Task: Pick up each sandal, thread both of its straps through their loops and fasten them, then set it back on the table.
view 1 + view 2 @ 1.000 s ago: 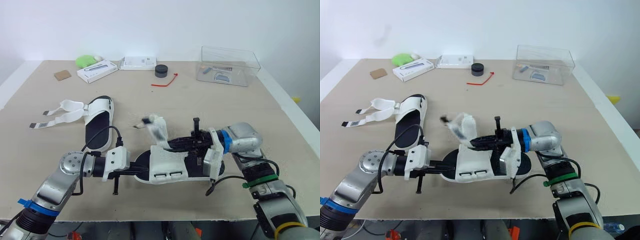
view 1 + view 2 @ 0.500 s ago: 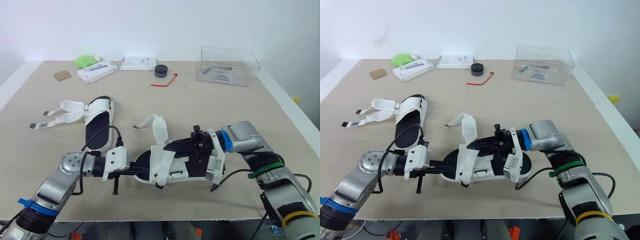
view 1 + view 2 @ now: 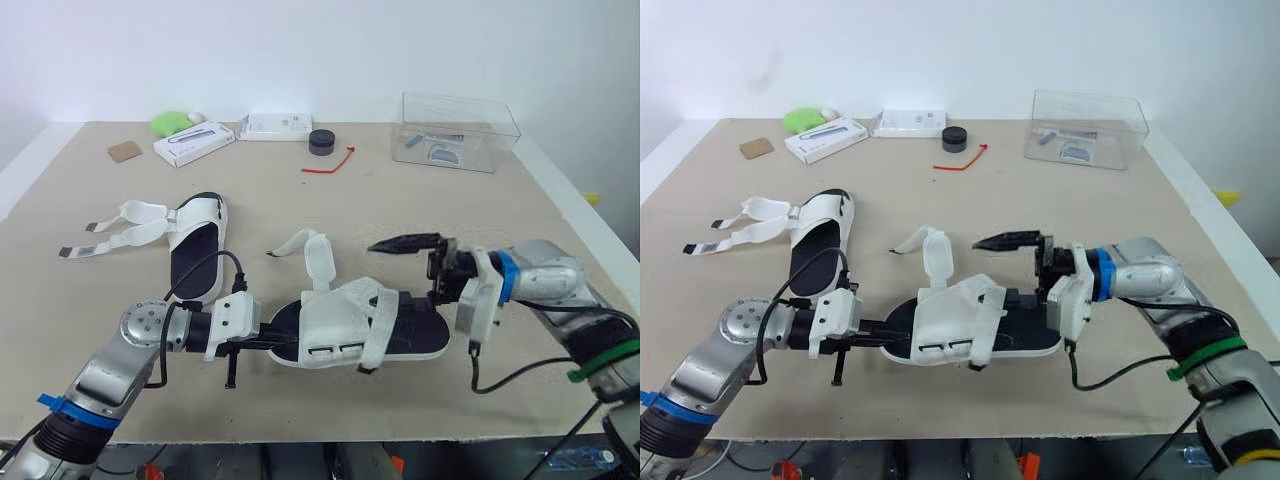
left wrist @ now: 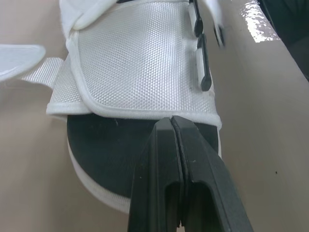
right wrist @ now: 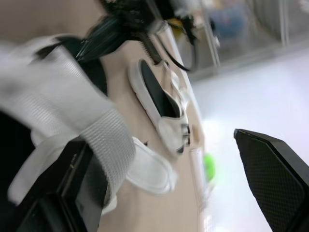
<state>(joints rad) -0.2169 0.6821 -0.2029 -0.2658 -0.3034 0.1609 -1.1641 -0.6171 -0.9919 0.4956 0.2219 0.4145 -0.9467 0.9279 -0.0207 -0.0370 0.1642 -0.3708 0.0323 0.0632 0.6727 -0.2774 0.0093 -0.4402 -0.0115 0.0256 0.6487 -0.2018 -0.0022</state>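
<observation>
Risk of draped strap (image 3: 377, 325) sliding off unfastened: right jaws released at 3 o'clock, left jaws shut empty at sandal (image 3: 335, 320) toe only.

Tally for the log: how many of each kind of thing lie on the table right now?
Sandals: 2
White boxes: 2
Clear container: 1
Black puck: 1
Red tie: 1
Brown card: 1
Green lump: 1
Total: 9

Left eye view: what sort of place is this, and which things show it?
Probably a robotics test bench: a plain beige tabletop against a bare white wall, two white strapped sandals as practice items, and a clear plastic box.
</observation>
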